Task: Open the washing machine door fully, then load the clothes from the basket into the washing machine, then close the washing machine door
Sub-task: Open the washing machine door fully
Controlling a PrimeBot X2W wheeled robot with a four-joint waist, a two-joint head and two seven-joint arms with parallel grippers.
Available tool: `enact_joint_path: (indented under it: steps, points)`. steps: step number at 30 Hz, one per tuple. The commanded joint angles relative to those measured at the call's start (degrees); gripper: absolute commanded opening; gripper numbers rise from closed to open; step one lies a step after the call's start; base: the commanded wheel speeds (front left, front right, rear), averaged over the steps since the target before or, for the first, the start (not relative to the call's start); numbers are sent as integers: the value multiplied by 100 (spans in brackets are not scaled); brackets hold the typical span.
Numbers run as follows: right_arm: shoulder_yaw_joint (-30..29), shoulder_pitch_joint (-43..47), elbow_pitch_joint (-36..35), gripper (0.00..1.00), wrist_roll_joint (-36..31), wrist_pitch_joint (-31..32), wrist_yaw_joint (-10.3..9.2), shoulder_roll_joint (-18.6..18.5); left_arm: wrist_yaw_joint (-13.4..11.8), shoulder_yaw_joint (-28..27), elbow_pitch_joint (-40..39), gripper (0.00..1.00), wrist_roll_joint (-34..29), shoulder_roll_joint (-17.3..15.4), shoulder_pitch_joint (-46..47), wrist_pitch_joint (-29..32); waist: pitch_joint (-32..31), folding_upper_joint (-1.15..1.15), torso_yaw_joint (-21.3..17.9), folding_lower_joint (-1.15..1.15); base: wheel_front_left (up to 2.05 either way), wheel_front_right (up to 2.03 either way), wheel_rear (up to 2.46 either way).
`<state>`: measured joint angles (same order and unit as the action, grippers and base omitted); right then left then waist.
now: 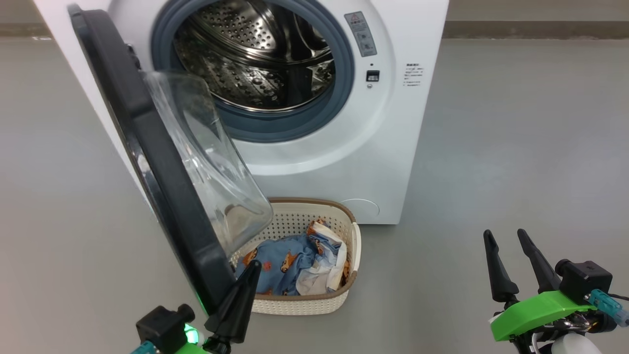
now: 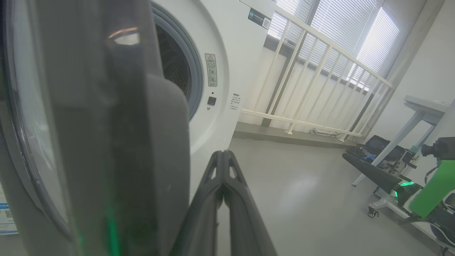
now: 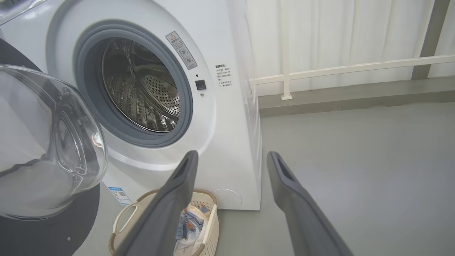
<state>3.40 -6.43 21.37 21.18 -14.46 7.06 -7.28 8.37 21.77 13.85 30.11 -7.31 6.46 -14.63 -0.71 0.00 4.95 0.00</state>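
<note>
Door (image 1: 162, 196) swung out at left; washer (image 1: 393, 147) drum exposed.
Clothes (image 1: 285, 265) are seen in the basket (image 1: 314, 302), lower centre; left gripper (image 1: 253, 268) closed, empty, beside the door edge; right gripper (image 1: 504, 233) spread, lower right.

floor (image 1: 516, 147): smooth grey, faintly glossy | far edge of floor: low grey kerb (image 3: 355, 94) below white railing (image 3: 285, 53) | behind railing: windows with slatted blinds (image 2: 337, 21), daylight coming through | right side: white table (image 2: 423, 105) on slanted legs, dark cases (image 2: 382, 147) beneath | wall (image 2: 426, 71): plain white
</note>
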Motion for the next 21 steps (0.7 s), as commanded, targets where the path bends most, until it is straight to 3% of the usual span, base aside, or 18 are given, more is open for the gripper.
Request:
enact_joint_path:
  steps: [1, 21]
  points:
    - [121, -48, -103, 100, -8, -54, 43, -32, -88, -431, -78, 0, 38, -212, 122, -37, -26, 0, 110, 0, 0, 0, 0]
    - [64, -42, 33, 100, 35, -54, 43, 50, -230, -646, 35, 0, 0, -363, 62, -11, -68, 0, 911, 0, 0, 0, 0]
